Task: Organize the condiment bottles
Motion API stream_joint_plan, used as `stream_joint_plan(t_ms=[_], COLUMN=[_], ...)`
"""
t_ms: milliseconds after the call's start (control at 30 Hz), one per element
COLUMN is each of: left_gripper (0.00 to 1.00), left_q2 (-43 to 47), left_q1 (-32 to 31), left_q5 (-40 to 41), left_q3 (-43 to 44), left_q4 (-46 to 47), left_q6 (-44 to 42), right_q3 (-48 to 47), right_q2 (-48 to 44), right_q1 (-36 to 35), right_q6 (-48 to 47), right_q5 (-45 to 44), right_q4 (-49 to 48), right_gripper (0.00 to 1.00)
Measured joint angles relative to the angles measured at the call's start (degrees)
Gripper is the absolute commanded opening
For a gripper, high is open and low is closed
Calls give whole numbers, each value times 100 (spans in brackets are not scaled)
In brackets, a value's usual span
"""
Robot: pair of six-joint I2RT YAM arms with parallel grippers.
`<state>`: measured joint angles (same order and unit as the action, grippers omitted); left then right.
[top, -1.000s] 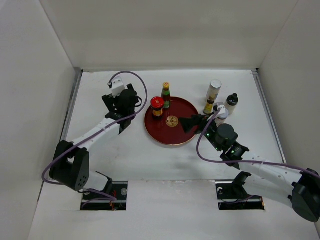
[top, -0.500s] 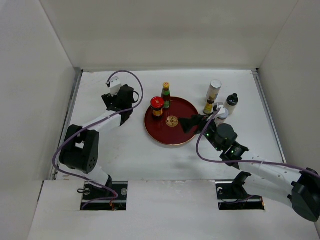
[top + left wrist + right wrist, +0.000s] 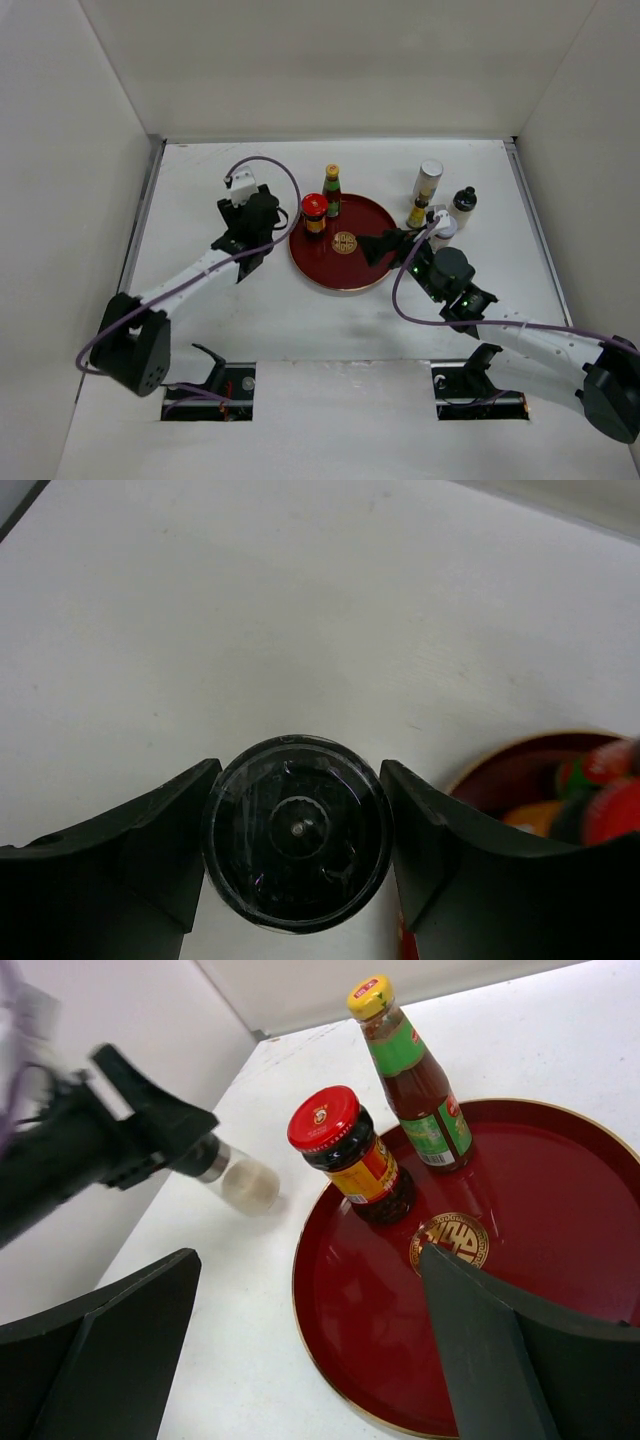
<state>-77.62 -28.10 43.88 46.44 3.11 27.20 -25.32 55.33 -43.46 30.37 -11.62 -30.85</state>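
Since the shaker (image 3: 243, 1184) seems bound for the tray (image 3: 330, 268), left gripper (image 3: 297, 802) clamps its lid at tray's nine o'clock; right gripper (image 3: 308, 1260) gapes.

Top view: bright, even, diffuse light from overhead. The white table (image 3: 200, 300) is near washed out and shadows are faint and soft-edged.
Left wrist view: left gripper (image 3: 296, 815) jaws underexposed, almost featureless black. Streaky glare on the end of the shaker (image 3: 296, 830). Tray (image 3: 500, 778) at the right edge is out of focus.
Right wrist view: red-capped jar (image 3: 350, 1155) sharp, with a soft sheen on the tray. Left arm (image 3: 70, 1150) blurred. Right gripper (image 3: 310, 1260) jaws dark and soft.
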Motion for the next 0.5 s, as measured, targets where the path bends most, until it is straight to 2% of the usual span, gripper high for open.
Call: stream_joint_plan(t_ms=[67, 167, 267, 367, 433, 500], left_gripper=[33, 33, 33, 33, 33, 33], left_q2=[457, 990, 1126, 940, 715, 461], left_q1=[-369, -927, -1340, -1679, -1821, -1869], left_q5=[57, 70, 63, 57, -4, -146], left_q3=[-9, -9, -7, -7, 2, 4], left_q4=[-212, -396, -470, -474, -389, -212], left_q6=[-2, 15, 33, 31, 24, 24], right_q3=[0, 0, 0, 0, 0, 0], right_q2=[0, 0, -4, -33, -52, -52], right_q1=[0, 0, 0, 0, 0, 0], right_q6=[0, -13, -37, -28, -22, -13], right_q5=[0, 0, -2, -4, -22, -44], right_q4=[0, 0, 0, 0, 0, 0], right_gripper=[94, 84, 55, 36, 31, 31])
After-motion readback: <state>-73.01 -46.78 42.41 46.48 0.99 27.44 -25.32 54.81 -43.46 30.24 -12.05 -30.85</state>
